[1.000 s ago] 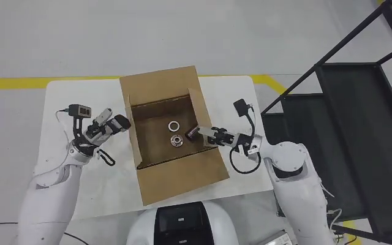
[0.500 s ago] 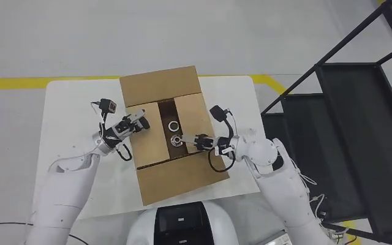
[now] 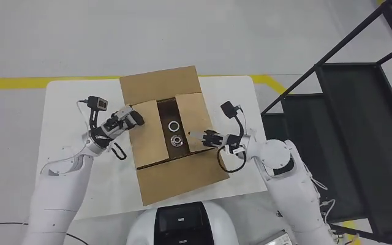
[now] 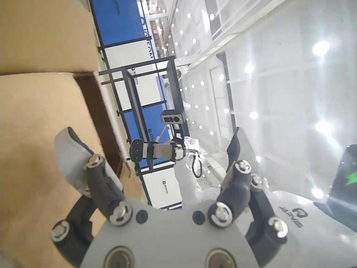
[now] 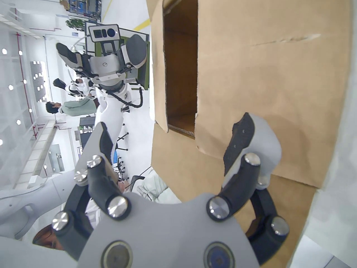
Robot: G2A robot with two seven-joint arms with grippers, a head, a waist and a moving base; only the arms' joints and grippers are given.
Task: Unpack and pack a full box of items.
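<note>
1. At the middle of the white counter [image 3: 73, 98] stands the cardboard box [image 3: 160, 82], with its left flap [image 3: 146, 131] and right flap [image 3: 191, 116] folded partly inward.
2. Through the gap between them show a metal ring [image 3: 174, 125] and, nearer, a round metal part [image 3: 176, 141] on the box floor.
3. Left end effector [image 3: 133, 116]: fingers spread, gripping nothing, one finger over the left flap.
4. Right end effector [image 3: 196, 137]: likewise spread and empty, at the right flap's near edge.

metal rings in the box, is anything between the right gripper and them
Partly: the box's right flap, folded inward, lies beneath the right gripper. The two metal rings sit uncovered in the gap beside it.
</note>
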